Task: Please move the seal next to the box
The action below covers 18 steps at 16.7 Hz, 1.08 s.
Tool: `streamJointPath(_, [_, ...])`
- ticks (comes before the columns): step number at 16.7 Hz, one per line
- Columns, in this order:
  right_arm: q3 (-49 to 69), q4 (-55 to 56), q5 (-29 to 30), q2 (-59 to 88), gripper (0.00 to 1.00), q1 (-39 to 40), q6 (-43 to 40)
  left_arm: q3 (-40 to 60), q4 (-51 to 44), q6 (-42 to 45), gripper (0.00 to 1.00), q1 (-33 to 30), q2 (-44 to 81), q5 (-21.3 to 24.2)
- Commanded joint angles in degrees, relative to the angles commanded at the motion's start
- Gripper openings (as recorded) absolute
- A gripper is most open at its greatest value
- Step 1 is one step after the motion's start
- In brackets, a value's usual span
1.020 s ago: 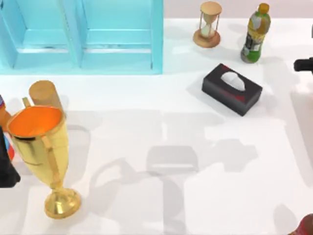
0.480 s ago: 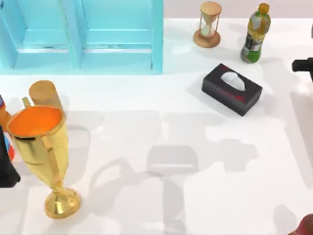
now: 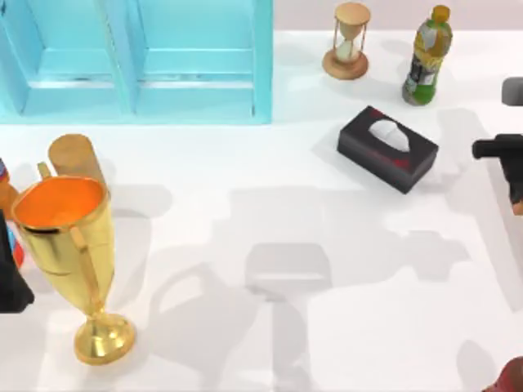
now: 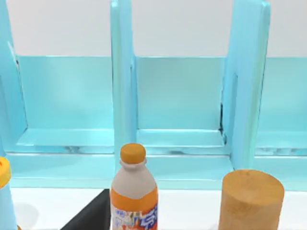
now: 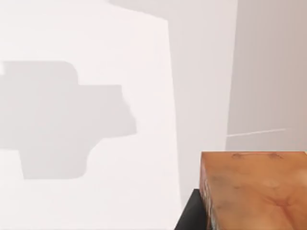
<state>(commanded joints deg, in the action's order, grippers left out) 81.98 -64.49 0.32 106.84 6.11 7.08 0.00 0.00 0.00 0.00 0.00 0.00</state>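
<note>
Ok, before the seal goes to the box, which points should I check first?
1. Seal gripped: ok, beside a dark finger of the right gripper, off the table.
2. Box located: ok, to the gripper's left in the top view.
3. Bare table near the box: ok.
4. Bottle and hourglass: ok, apart from the box.
5. Left gripper: ok, parked at the left edge.

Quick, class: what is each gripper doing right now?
Left gripper: parked at the table's left edge; state cannot be told.
Right gripper: at the right edge, holding the seal.
</note>
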Motion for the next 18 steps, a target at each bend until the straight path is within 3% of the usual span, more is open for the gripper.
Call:
streamJointPath(5, [-0.7, 0.6, -0.3, 0.4, 0.0, -1.0, -1.1, 0.0, 0.0, 0.0, 1.0, 0.0, 0.0, 0.0])
streamJointPath(18, [-0.7, 0.6, -0.3, 0.4, 0.98, -1.0, -1.1, 0.0, 0.0, 0.0, 1.0, 0.0, 0.0, 0.0])
